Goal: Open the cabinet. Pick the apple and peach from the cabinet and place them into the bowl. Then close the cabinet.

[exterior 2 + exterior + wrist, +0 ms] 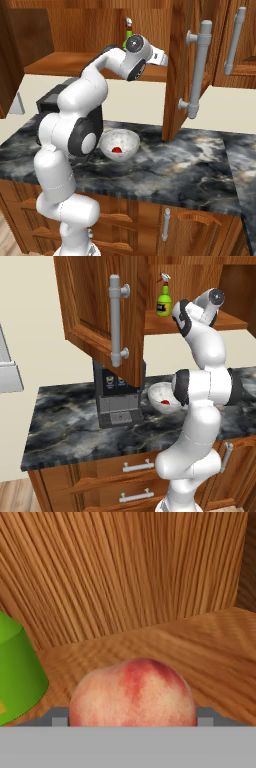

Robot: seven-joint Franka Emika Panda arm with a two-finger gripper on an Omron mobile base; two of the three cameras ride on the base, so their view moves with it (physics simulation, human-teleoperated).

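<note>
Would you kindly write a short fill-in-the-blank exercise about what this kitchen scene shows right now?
1. The red fruit lies inside the white ____ on the counter.
2. In the hand view, the fruit right before the gripper is a ____.
3. The doors of the cabinet stand ____.
4. The spray bottle on the shelf is ____ in colour.

Missing words: bowl; peach; open; green.

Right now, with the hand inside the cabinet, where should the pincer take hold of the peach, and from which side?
Grip the peach across its widest middle, coming straight in from the cabinet's open front, as the hand already points. It is round and sits on the shelf, and the green bottle stands close beside it, leaving less room from that side.
</note>
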